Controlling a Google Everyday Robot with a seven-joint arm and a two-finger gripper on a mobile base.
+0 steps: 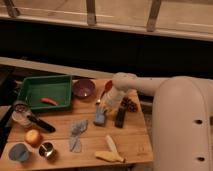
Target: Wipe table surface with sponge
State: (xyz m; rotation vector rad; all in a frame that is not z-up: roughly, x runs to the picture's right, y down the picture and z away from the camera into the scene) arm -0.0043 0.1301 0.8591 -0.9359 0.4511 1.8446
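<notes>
A blue sponge (pixel 100 116) lies on the wooden table (pixel 135 142), just right of its middle. My gripper (pixel 107 106) is at the end of the white arm that reaches in from the right. It points down at the sponge's far end and is shut on it, holding the sponge against the tabletop. The fingertips are mostly hidden behind the wrist.
A black block (pixel 120 117) and a dark red object (pixel 129 103) lie just right of the sponge. A grey cloth (pixel 76 134) is to its left and a banana (pixel 111 153) in front. Behind are a purple bowl (pixel 83 88), a red bowl (pixel 106 90) and a green tray (pixel 45 90). An orange (pixel 33 136) and cups (pixel 18 152) stand at front left.
</notes>
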